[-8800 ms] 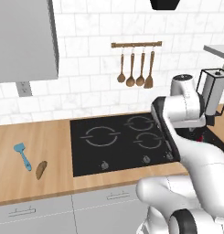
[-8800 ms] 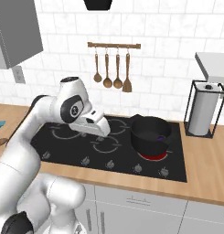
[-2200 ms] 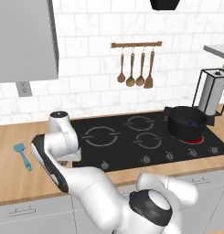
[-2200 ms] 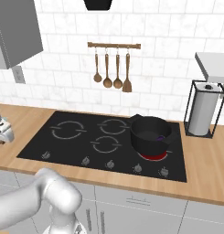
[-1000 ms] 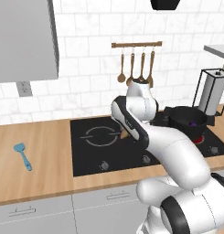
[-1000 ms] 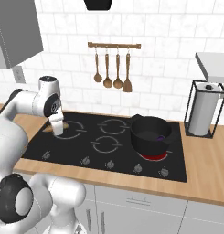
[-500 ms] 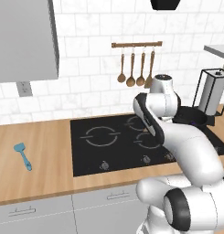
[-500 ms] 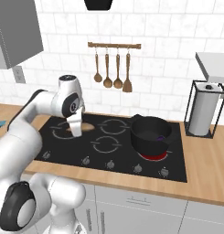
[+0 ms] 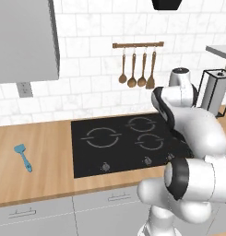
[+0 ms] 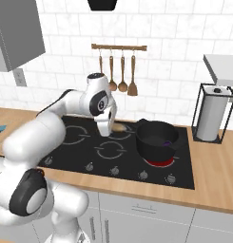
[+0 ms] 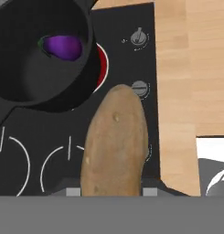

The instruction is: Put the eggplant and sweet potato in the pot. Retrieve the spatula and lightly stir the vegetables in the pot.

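Spatula: the light-blue spatula lies flat at the far left of the wooden surface, well apart from the hob. It is untouched, since stirring comes only once both vegetables are in the pot.

Hob: the black hob sits sunk in the middle of the surface, its knobs along the front edge. In the hand view the ring under the pot glows red.

Arm: the white arm reaches out over the hob from the left toward the pot, carrying its load across rather than setting it down.

Claw: the claw hangs above the hob just left of the pot, its fingers clamped on the sweet potato.

Sweet potato: the sweet potato sticks out lengthwise from the grip, its free end pointing toward the pot and not yet over the rim; from the right base view its tip shows beside the claw.

Pot: the black pot stands on the right front ring, mouth open to receive the second vegetable.

Eggplant: the purple eggplant already rests on the pot's floor.

Wall rack: brown wooden spoons hang behind the hob, not needed here.

Paper towel: a roll in a wire holder stands at far right.
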